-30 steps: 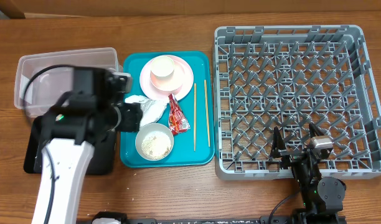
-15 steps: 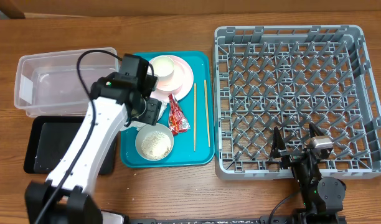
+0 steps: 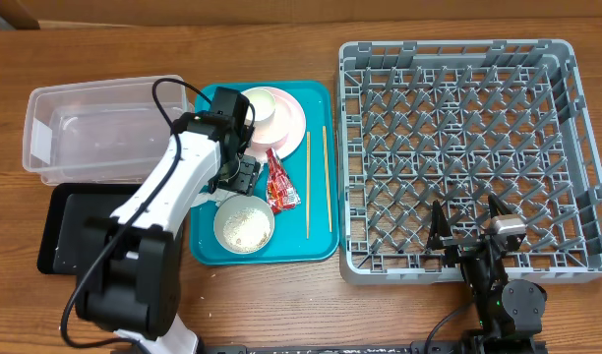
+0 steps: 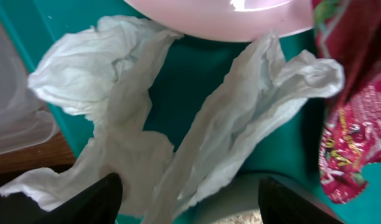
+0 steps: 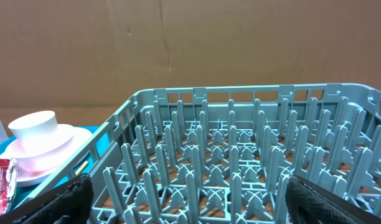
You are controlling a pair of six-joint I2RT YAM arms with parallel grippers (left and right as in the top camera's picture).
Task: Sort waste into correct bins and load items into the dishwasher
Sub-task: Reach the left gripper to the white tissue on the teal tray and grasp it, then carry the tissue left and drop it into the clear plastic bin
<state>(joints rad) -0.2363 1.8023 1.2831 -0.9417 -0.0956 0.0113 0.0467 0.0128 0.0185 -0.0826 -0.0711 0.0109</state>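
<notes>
My left gripper (image 3: pixel 240 175) is open and low over the crumpled white napkin (image 4: pixel 178 118) on the teal tray (image 3: pixel 316 246); in the left wrist view its fingers (image 4: pixel 190 202) straddle the napkin's lower folds. The red snack wrapper (image 3: pixel 279 183) (image 4: pixel 349 124) lies just right of it. A bowl holding rice grains (image 3: pixel 244 225) sits below. The pink plate (image 3: pixel 293 123) (image 4: pixel 221 18) carries a pink bowl (image 3: pixel 262 110) with a white cup in it. Two chopsticks (image 3: pixel 308 182) lie on the tray's right side. My right gripper (image 3: pixel 468 228) (image 5: pixel 190 199) is open and empty at the front edge of the grey dish rack (image 3: pixel 458 147).
The clear tub (image 3: pixel 94 133) stands left of the teal tray, with the black tray (image 3: pixel 70 231) in front of it. The left arm reaches across the black tray and the teal tray's left edge. Bare wood lies in front of the trays.
My left arm has shifted slightly right over the teal tray, and has come down low over the napkin. The right arm has not moved.
</notes>
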